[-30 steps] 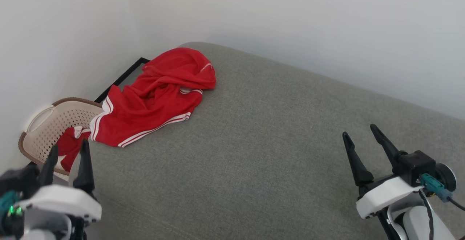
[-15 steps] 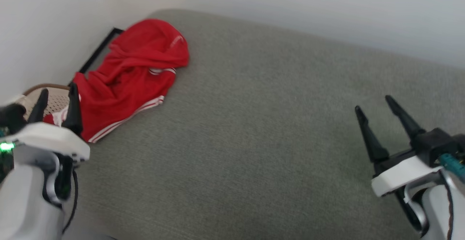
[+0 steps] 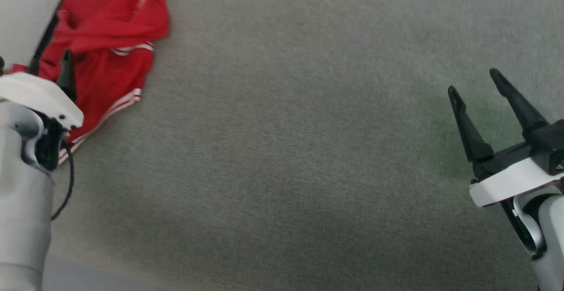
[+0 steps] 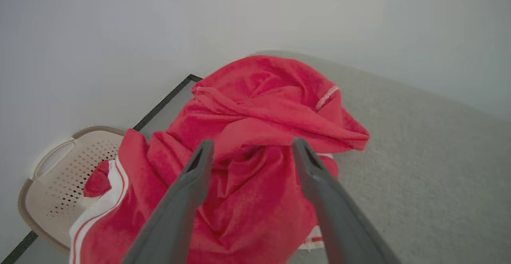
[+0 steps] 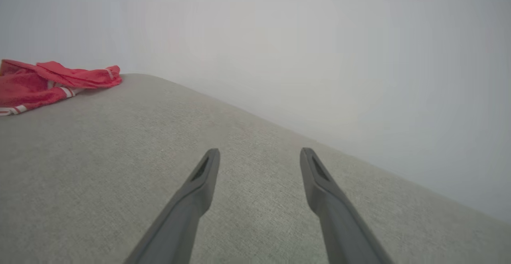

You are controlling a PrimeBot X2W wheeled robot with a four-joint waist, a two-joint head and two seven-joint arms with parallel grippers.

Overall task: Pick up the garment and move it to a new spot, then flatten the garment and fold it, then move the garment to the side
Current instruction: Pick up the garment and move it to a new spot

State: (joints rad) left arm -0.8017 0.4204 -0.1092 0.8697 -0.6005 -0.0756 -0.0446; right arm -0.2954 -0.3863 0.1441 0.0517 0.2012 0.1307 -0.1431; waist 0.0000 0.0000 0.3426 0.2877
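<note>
The garment (image 3: 105, 40) is a crumpled bright red heap with white stripes at the far left corner of the grey cushion (image 3: 286, 150). My left gripper (image 3: 49, 64) hovers over its near left part, open, with nothing between its fingers. In the left wrist view the garment (image 4: 271, 108) lies bunched right beyond the spread left gripper (image 4: 252, 142). My right gripper (image 3: 473, 84) stands open far to the right over bare cushion. In the right wrist view the open right gripper (image 5: 259, 152) holds nothing, and the garment (image 5: 48, 82) is small at the far left.
A beige lattice basket (image 4: 56, 176) sits below the cushion's left edge, with a bit of red-and-white cloth in it. A black-edged flat grey surface lies along the wall, under the basket and garment. A pale wall (image 5: 279, 36) bounds the cushion's far side.
The head camera has tipped down and the picture has shifted. My left gripper has moved forward from beside the basket to over the garment's near edge. Both grippers stay open.
</note>
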